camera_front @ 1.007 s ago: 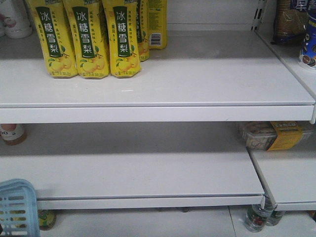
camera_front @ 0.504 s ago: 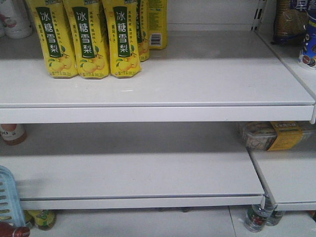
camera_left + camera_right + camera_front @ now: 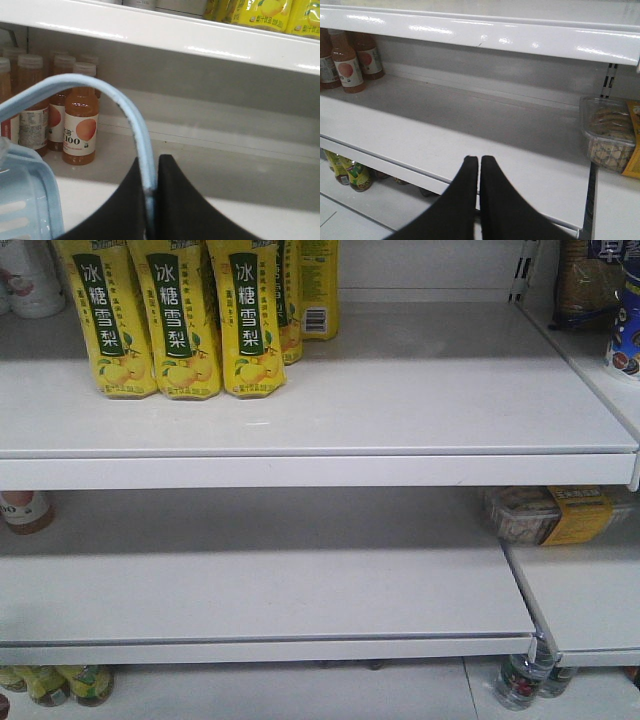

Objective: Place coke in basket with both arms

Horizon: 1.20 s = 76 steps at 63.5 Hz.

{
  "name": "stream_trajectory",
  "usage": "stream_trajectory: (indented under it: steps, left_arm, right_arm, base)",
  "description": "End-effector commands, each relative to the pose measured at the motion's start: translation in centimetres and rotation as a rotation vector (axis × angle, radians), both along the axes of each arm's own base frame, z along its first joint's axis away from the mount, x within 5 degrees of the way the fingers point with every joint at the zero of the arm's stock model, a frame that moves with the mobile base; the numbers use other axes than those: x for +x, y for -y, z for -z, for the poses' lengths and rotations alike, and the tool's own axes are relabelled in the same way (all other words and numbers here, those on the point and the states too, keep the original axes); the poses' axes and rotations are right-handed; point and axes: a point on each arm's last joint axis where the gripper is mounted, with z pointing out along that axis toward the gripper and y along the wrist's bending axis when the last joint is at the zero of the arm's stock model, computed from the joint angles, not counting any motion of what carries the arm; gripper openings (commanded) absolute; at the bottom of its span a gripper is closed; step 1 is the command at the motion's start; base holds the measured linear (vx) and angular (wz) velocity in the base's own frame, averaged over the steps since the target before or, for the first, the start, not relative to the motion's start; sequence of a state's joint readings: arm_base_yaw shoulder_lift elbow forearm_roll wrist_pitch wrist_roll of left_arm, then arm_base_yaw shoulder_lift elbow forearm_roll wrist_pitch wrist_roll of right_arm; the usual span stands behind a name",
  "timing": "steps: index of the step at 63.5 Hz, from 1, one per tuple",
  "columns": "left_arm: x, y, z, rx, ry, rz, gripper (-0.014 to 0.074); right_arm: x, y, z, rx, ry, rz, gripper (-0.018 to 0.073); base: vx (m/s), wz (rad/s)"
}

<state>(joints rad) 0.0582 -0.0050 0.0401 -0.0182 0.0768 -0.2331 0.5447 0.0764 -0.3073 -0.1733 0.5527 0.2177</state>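
Observation:
My left gripper (image 3: 151,165) is shut on the thin pale-blue handle (image 3: 100,82) of the light blue basket (image 3: 35,165). The handle arcs up and left from the jaws. The basket's rim and slotted wall show at the lower left of the left wrist view. My right gripper (image 3: 479,159) is shut and empty, in front of the middle shelf's edge (image 3: 395,160). The coke is likely the dark red sliver at the lower left edge of the front view. Neither the basket nor a gripper shows in the front view.
White shelves (image 3: 320,420) fill the front view. Tall yellow drink bottles (image 3: 170,320) stand at the top left. Orange juice bottles (image 3: 80,125) stand behind the basket handle. A clear box of cookies (image 3: 610,135) lies at the right. Small bottles (image 3: 520,680) stand below.
In the front view the basket slid left out of the lower left corner. A red-capped bottle glimpsed there half a second ago now shows only as a dark red sliver.

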Motion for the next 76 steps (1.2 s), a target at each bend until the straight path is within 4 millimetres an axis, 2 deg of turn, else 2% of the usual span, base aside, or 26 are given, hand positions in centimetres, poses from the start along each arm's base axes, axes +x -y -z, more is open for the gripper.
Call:
stream_trajectory:
  steps: [1,39,52,76]
  left_arm:
    - [-0.26,-0.03,-1.46,0.058,0.166,-0.007,-0.0006]
    - [-0.27,-0.07,-1.51,0.102,0.169,-0.015,-0.0006]
    - [-0.37,-0.07,-2.08,0.162,0.228,-0.024,-0.0006]
    - [-0.39,-0.07,-2.14,0.157,0.235,-0.024,-0.0006]
  right_arm:
    - [0.06,-0.04,-1.35,0.021,0.08,-0.001,-0.0005]
    - [0.06,-0.04,-1.35,0.021,0.08,-0.001,-0.0005]
    - [0.06,-0.04,-1.35,0.021,0.08,-0.001,-0.0005]
    - [0.06,-0.04,-1.36,0.021,0.08,-0.001,-0.0005]
  base:
    - [0.0,0.0]
    - [0.0,0.0]
    - [0.0,0.0]
    - [0.0,0.0]
